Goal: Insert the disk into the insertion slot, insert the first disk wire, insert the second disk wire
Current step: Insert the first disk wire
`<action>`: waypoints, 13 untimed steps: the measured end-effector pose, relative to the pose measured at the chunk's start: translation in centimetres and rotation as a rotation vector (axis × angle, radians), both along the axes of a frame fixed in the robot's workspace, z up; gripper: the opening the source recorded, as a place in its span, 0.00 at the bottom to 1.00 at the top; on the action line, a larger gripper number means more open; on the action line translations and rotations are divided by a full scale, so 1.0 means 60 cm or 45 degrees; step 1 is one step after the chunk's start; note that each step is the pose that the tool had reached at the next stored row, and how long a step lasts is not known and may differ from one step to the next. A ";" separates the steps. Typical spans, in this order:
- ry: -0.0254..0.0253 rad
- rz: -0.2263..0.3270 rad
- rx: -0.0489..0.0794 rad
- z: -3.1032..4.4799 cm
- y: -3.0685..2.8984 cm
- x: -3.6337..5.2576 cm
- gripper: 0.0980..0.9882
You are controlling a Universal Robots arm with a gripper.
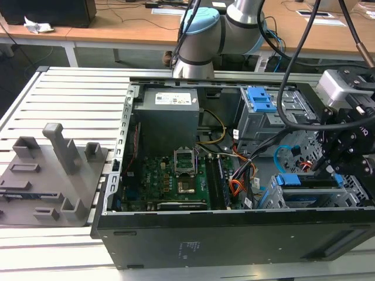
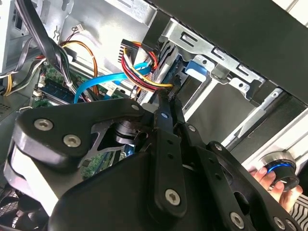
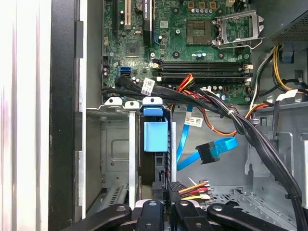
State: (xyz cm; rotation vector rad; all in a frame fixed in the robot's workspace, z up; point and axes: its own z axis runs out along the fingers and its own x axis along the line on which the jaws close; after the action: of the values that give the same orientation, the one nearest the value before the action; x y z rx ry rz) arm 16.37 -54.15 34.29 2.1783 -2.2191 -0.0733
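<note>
The disk (image 1: 310,181), in its bright blue caddy (image 3: 155,136), sits edge-on inside the insertion slot (image 1: 274,198), a perforated silver bay at the case's front corner. My gripper (image 1: 328,170) hangs right over the disk's rear end. In both wrist views its fingers (image 2: 163,120) are pinched on the black plug of the first disk wire (image 3: 195,188), a red, yellow and black bundle (image 2: 139,72), next to the disk's back edge. The second disk wire (image 3: 219,147), a flat light-blue cable with a black plug, lies loose beside it (image 2: 89,89).
The open case holds a motherboard (image 1: 176,181), a power supply (image 1: 167,117) and a taller grey cage with a blue latch (image 1: 261,99). Thick black cables (image 3: 250,130) cross near the bay. A grey fixture (image 1: 58,170) stands on the table. A hand (image 2: 264,179) holds a knob.
</note>
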 end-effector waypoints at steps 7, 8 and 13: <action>0.0000 0.000 0.000 -0.003 -0.0020 0.003 0.07; 0.0000 0.000 0.000 -0.004 -0.0018 0.003 0.07; 0.0000 0.000 0.000 -0.004 -0.0005 0.004 0.07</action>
State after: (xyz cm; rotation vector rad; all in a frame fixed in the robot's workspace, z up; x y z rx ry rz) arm 16.60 -54.18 34.02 2.1783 -2.2193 -0.0735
